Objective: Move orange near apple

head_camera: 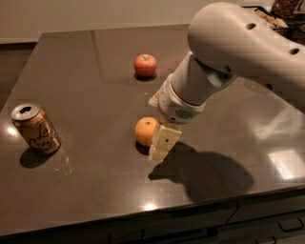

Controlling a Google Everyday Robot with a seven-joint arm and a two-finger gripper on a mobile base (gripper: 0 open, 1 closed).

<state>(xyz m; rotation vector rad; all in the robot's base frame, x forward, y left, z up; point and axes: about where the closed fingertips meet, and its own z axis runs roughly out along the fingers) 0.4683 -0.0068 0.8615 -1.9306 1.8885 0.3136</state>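
The orange point(144, 130) lies on the dark table near its middle. The red apple point(145, 65) sits farther back, well apart from the orange. My gripper point(158, 148) hangs from the big white arm point(228, 52) and is down at the table, right against the orange's right side. The arm's wrist covers the space just behind and to the right of the orange. Part of the gripper is hidden by the wrist.
A copper drink can point(35, 128) stands at the left of the dark glossy table point(86, 71). The table's front edge point(143, 217) runs well in front of the gripper. A basket-like object point(286, 9) sits at the back right corner.
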